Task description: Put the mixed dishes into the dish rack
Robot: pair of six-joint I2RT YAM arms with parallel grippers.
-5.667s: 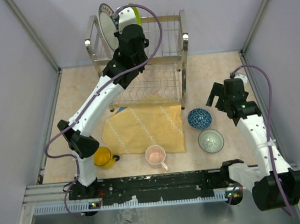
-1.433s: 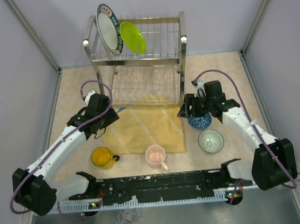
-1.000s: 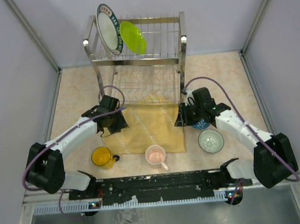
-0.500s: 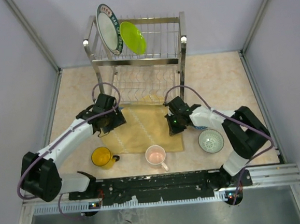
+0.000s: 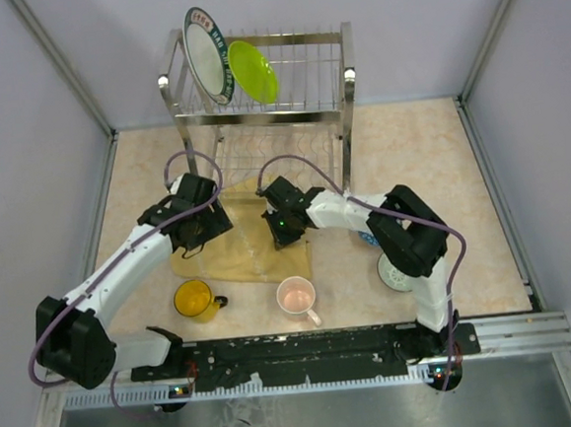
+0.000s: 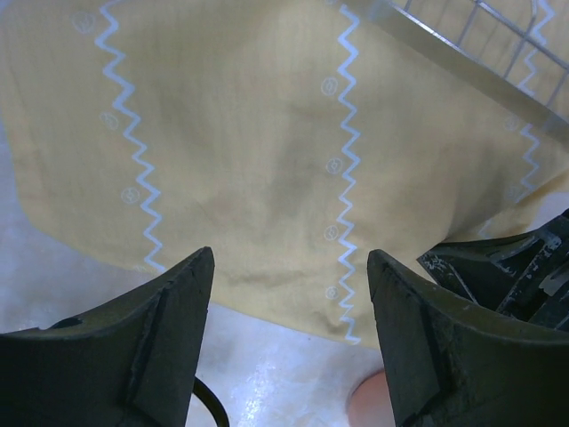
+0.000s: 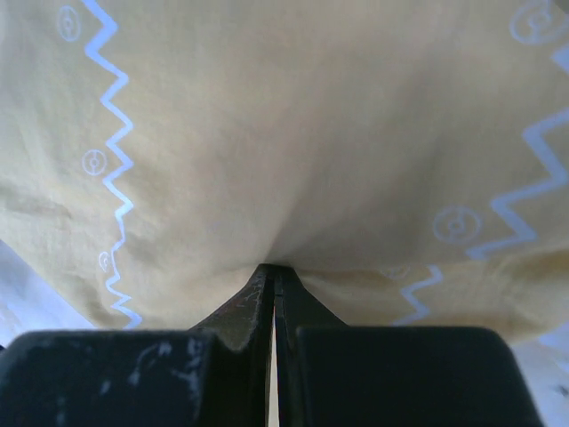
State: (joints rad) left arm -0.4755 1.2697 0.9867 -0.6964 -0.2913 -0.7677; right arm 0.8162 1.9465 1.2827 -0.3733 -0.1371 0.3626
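Right now my right end effector (image 7: pixel 271 267) is pinched shut on the soft yellow cloth (image 7: pixel 293 133), and my left end effector (image 6: pixel 289 294) gapes empty above it. The yellow mug (image 5: pixel 193 299) and pink mug (image 5: pixel 296 296) sit by the near edge of the tabletop (image 5: pixel 409 144). I judge them rigid, slick and breakable, so I'd grip a rim wall.

Pale lilac walls (image 5: pixel 21 116) close in three sides, with grey metal struts (image 5: pixel 62 63) running down the corners. The table (image 5: pixel 429 153) has a beige marbled top, evenly lit, with soft shadows. A black rail (image 5: pixel 306 347) edges the near side, with dull grey sheet metal (image 5: pixel 282 421) below it.
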